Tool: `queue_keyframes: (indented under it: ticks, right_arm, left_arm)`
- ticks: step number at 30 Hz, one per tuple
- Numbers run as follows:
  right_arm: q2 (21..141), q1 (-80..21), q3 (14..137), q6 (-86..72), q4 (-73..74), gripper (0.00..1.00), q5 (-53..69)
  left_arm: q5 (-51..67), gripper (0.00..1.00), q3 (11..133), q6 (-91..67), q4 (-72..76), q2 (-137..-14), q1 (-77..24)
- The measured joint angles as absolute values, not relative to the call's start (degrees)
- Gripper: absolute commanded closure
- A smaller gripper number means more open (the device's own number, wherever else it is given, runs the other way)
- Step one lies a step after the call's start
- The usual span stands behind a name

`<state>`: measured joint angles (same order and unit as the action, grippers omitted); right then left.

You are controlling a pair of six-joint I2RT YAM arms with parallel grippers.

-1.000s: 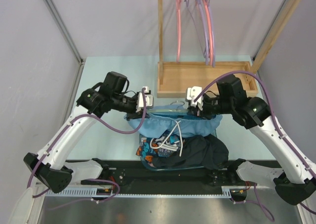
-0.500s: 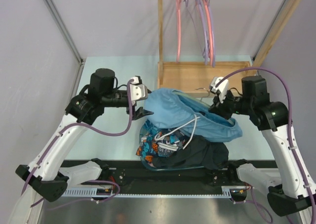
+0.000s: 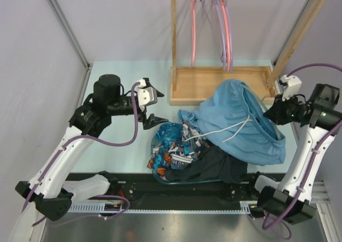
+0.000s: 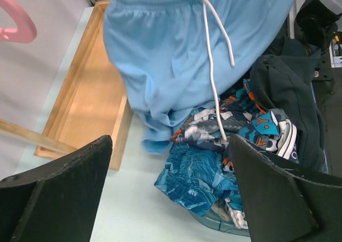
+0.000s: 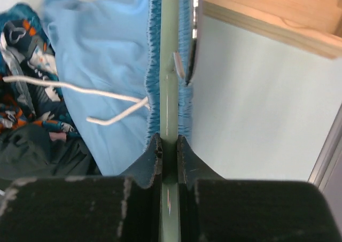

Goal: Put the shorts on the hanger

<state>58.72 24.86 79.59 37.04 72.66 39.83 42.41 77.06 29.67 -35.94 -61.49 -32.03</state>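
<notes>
While the right gripper (image 5: 169, 141) reaches out past the right end of the open wooden clothes rack (image 3: 224, 87), its fingers are pressed together on the thin sage-green plastic hanger (image 5: 169, 82), whose bar runs between the gathered waistband edges of the light sky-blue fabric shorts (image 3: 240, 124). The grip appears meant to carry hanger and garment as one. The shorts drape from it in a loose heap just in front of the rack's base, with the white drawstring (image 3: 230, 131) trailing across the cloth. Their lower edge rests over a black garment (image 3: 222, 164) and touches a blue-and-orange patterned garment (image 3: 171, 148) on the pale counter (image 3: 115, 146).

The left gripper (image 3: 162, 105), in front of the rack's left post, has its fingers spread wide and holds nothing, apparently leaving the load to the right arm alone. Pink and purple plastic hangers (image 3: 225, 39) hang from the rack's top rail.

From above, the sage hanger shows along the open waistband. The right wrist view also shows its bar, with a curved strip of metal (image 5: 193, 33), probably the hook, beside it. Whether both ends of the hanger sit inside the waistband cannot be made out, and the rail is largely cut off at the top of the overhead view.
</notes>
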Motion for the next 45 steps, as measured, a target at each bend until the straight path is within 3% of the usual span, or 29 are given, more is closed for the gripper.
queue_keyframes:
  ticks: [9, 23, 45]
  right_arm:
    - [75.5, 36.1, 105.0, 37.3, 78.9, 1.0, 45.0]
    - [94.2, 30.4, 137.2, 19.5, 66.5, 1.0, 38.0]
    - [113.7, 18.5, 147.7, 9.3, 36.0, 1.0, 21.6]
  left_arm:
    - [42.5, 0.01, 73.5, 27.6, -34.2, -60.2, -32.0]
    - [42.7, 0.01, 71.1, 23.7, -30.6, -59.2, -32.0]
    - [43.3, 0.01, 62.5, 22.5, -30.1, -52.0, -32.0]
